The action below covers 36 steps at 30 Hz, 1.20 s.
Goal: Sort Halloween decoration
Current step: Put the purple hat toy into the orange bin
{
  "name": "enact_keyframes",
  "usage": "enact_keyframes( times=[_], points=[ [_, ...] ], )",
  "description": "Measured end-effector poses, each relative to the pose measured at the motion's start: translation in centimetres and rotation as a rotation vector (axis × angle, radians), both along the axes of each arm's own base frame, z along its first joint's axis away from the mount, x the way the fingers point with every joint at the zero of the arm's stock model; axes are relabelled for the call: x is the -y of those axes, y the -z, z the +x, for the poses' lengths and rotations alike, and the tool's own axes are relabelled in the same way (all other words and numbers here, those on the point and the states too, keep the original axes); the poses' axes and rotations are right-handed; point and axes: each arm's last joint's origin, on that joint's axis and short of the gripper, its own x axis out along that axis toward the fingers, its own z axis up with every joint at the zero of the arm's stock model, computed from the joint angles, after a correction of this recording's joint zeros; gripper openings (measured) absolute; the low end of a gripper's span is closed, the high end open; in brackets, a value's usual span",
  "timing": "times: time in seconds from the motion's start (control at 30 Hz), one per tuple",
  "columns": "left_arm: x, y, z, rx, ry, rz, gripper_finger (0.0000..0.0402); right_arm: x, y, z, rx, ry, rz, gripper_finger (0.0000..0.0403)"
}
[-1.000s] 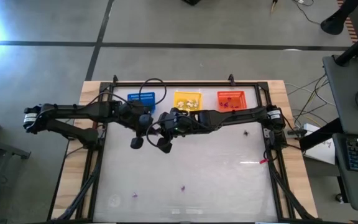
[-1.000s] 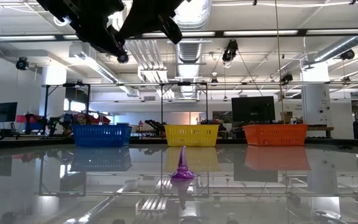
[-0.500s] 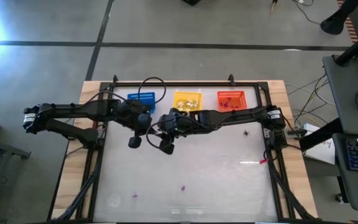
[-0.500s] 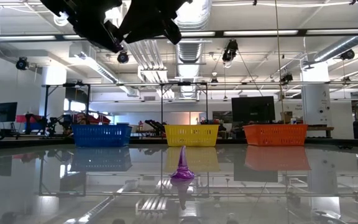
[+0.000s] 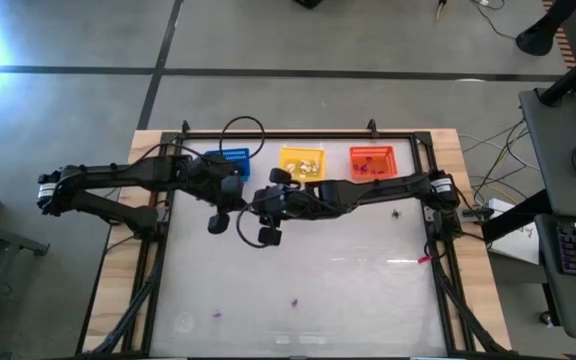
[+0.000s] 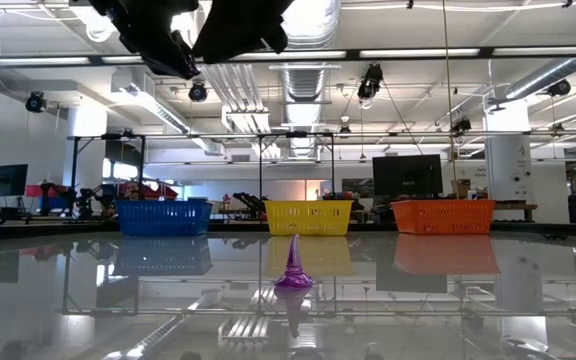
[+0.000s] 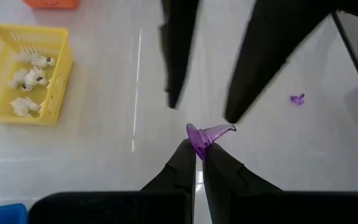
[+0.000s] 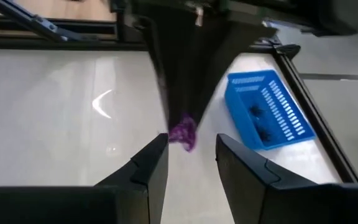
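A tiny purple witch-hat trinket [image 7: 209, 133] hangs in mid-air above the table, with my left gripper [image 7: 195, 151] shut on it. My right gripper [image 8: 191, 152] is open. Its two fingers stand on either side of the hat [image 8: 183, 134] without touching it, and they come in from the far side in the left wrist view [image 7: 201, 112]. Both grippers meet high over the table's far left part [image 5: 243, 202]. Another purple hat [image 6: 293, 270] stands upright on its brim on the table. White trinkets [image 7: 28, 78] lie in the yellow basket [image 7: 58, 93]. My left gripper pinches the purple hat by its wide brim end [image 7: 196, 137] between its two fingertips. The hat lies on its side, its pointed tip [image 7: 230, 129] sticking out sideways past the fingers. It is lifted clear of the table.
Blue [image 5: 228, 157], yellow [image 5: 301, 161] and orange-red [image 5: 372, 160] baskets stand in a row at the far edge. Small trinkets lie loose near the front [image 5: 294, 300], [image 5: 216, 313] and at the right [image 5: 396, 212]. A black frame [image 5: 438, 240] rims the table.
My right gripper has rolled at the wrist and its fingers have parted from the purple hat, which stays in my left gripper at the same spot above the table.
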Motion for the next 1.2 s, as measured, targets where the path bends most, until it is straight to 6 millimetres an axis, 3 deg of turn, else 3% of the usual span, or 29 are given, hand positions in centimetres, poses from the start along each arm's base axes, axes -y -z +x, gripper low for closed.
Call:
enact_keyframes(
  times=[0.27, 0.73, 1.2],
  points=[
    [-0.22, 0.00, 0.02, -0.005, -0.079, 0.003, 0.0000, -0.51, -0.05, 0.02, 0.007, -0.018, 0.003, 0.0127],
    [-0.09, -0.32, 0.60, 0.055, -0.070, -0.083, 0.0000, -0.31, -0.02, 0.00, 0.010, 0.023, -0.015, 0.0126],
    [-0.12, -0.18, 0.77, 0.053, -0.056, -0.077, 0.0000, 0.25, 0.46, -0.30, -0.028, 0.086, 0.030, 0.0068]
  ],
)
